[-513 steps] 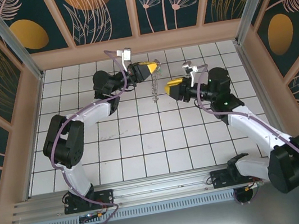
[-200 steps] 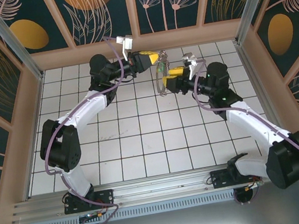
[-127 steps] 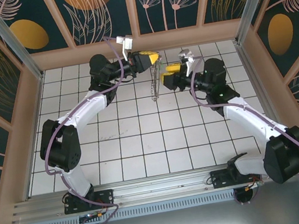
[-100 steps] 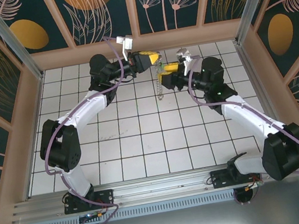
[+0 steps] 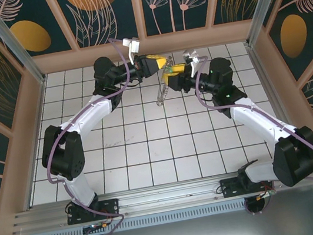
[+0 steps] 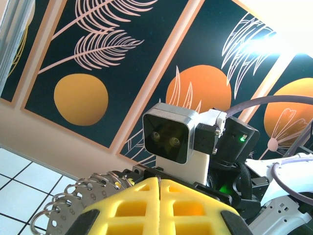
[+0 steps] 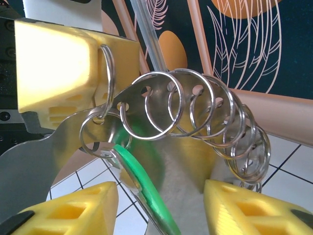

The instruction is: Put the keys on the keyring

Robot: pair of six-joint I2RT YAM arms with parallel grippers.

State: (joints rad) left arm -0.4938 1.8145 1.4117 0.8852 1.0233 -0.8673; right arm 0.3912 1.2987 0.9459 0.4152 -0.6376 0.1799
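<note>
Left pincer (image 6: 159, 183) clamped on keyring (image 7: 182, 89); right pincer (image 7: 161, 205) apart around green key (image 7: 149, 196) (seemingly hanging): off-centre closing could knock it aside.

Aloft and slanted, keyring (image 5: 162, 93) fringed with silvery rings. Green-headed key (image 7: 149, 191) dangling from one small ring

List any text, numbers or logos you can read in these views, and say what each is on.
Stamped digits along the keyring, beside its small rings, left wrist view: a few look like "9", but they are too small and blurred to read with certainty.
No other words, labels, brands or signs can be read.
</note>
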